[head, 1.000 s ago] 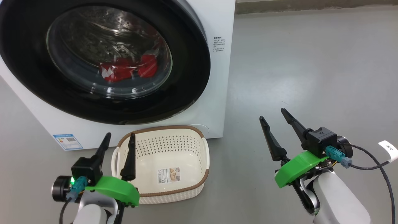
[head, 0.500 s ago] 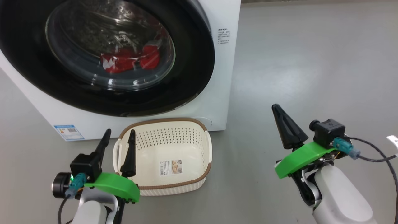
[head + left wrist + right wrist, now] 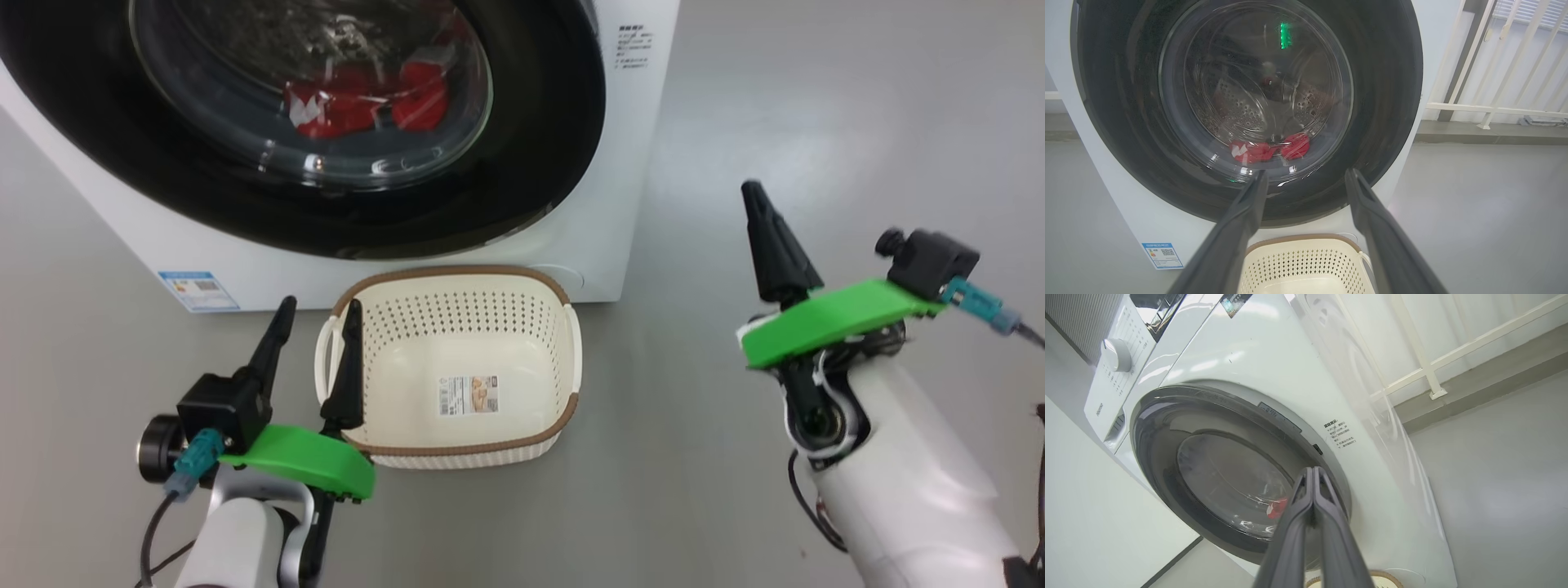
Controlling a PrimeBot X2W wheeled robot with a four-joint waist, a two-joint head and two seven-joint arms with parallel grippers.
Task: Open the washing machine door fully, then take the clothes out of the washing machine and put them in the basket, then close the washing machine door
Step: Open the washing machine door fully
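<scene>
Lower left, the left gripper [image 3: 321, 304] stood spread beside the basket [image 3: 457, 271]; at right, the right gripper [image 3: 752, 188] sat pinched together

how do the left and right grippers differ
The left gripper is open, fingers apart; the right gripper is shut, fingers together. The left gripper sits low beside the basket; the right gripper is over bare floor, away from it. Both hold nothing and point toward the washing machine.
</scene>
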